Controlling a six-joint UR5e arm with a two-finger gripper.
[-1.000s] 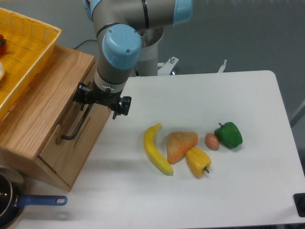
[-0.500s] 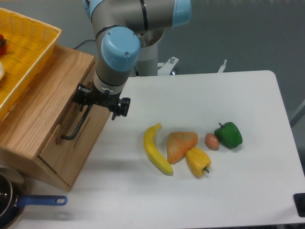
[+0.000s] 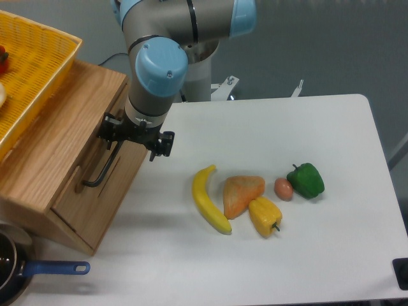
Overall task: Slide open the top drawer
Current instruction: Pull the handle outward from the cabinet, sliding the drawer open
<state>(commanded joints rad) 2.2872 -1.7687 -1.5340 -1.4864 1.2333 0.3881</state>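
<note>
Camera view: A white table (image 3: 306, 255) stands before a grey wall. At its left edge sits a light-oak wooden cabinet (image 3: 44, 159), tilted in the frame, with a yellow mesh basket (image 3: 32, 70) resting on its top.

The top drawer (image 3: 118, 137) occupies the upper part of the cabinet's front face, which is turned toward the table centre. Its black bar handle (image 3: 102, 169) runs along the front panel.

The arm (image 3: 156, 70) descends from the upper middle of the frame. The gripper (image 3: 134, 135) is positioned at the upper end of the handle, directly against the drawer front. Its fingers point down and away from the camera, and they are spread, not clamped on the bar.

Mid-table, well apart from the cabinet, lie a banana (image 3: 209, 199), an orange wedge-shaped item (image 3: 241, 193), a yellow pepper (image 3: 265, 216), a small brown egg-like item (image 3: 284, 189) and a green pepper (image 3: 306, 180). A pan with a blue handle (image 3: 54, 268) sits at the lower left corner.
</note>
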